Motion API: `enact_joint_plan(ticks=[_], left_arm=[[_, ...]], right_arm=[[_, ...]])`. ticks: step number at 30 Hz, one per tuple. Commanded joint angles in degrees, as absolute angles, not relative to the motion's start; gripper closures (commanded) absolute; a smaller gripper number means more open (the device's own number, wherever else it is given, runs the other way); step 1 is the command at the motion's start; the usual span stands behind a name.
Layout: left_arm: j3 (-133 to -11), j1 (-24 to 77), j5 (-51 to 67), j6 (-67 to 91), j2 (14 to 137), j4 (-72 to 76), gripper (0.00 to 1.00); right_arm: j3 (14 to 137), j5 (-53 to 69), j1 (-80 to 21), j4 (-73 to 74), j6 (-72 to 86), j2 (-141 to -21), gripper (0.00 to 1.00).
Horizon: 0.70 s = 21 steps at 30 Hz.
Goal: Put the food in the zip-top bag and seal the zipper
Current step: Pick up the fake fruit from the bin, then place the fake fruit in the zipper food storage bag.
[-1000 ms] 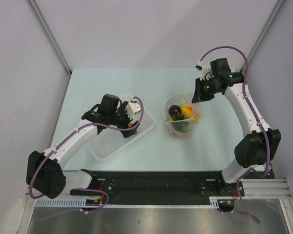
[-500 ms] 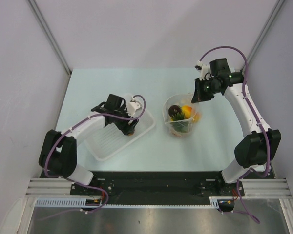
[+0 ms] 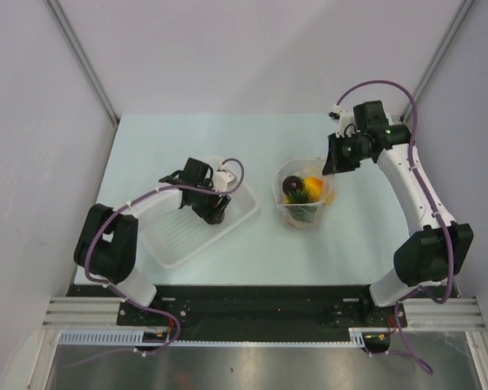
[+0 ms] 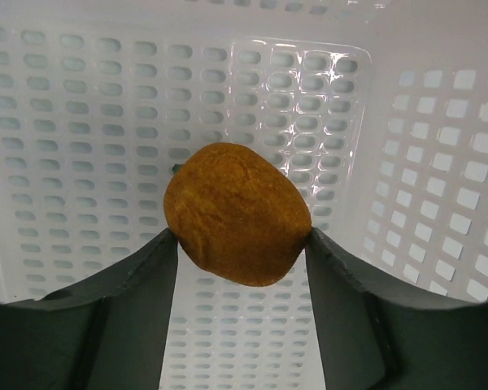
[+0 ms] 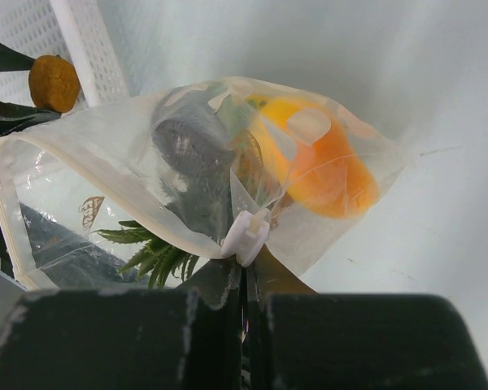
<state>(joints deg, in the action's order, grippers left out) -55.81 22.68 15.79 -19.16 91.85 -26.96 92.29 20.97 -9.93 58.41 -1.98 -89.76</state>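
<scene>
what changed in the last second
The left gripper sank lower into the basket and closed its jaws onto the orange piece. The right gripper stayed shut on the edge of the bag; the bag and the fruit inside shifted slightly to the right with it.

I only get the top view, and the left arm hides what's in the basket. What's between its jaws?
Observer: An orange-brown fruit, with a jaw touching each side, inside the basket.
Operator: Thanks. Where exactly do the right jaws grip the bag?
Observer: They are shut on the rim of the bag, just beneath the white slider.
</scene>
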Motion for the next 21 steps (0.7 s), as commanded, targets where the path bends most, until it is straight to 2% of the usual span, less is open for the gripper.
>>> enact_joint_plan(ticks=[1, 7, 11, 16, 21], left_arm=[[-60.72, 22.32, 17.40, -18.02, 86.76, -26.89, 0.57], [-70.19, 23.90, 23.72, -16.88, 79.11, -28.13, 0.58], [-77.68, 30.57, 27.59, -13.63, 77.87, -24.71, 0.56], [-84.27, 41.45, 24.98, -12.12, 80.32, -19.88, 0.52], [-88.58, 47.63, 21.54, -12.40, 88.67, -16.35, 0.49]], right_arm=[[91.85, 21.62, -9.14, 57.74, -1.94, -87.01, 1.00], [90.62, 22.76, -8.35, 57.39, -1.32, -86.22, 1.00], [90.79, 23.29, -8.00, 57.48, -1.06, -86.31, 1.00], [91.32, 23.82, -7.47, 57.74, -0.79, -86.40, 1.00], [92.02, 24.08, -6.86, 58.18, -0.27, -86.40, 1.00]])
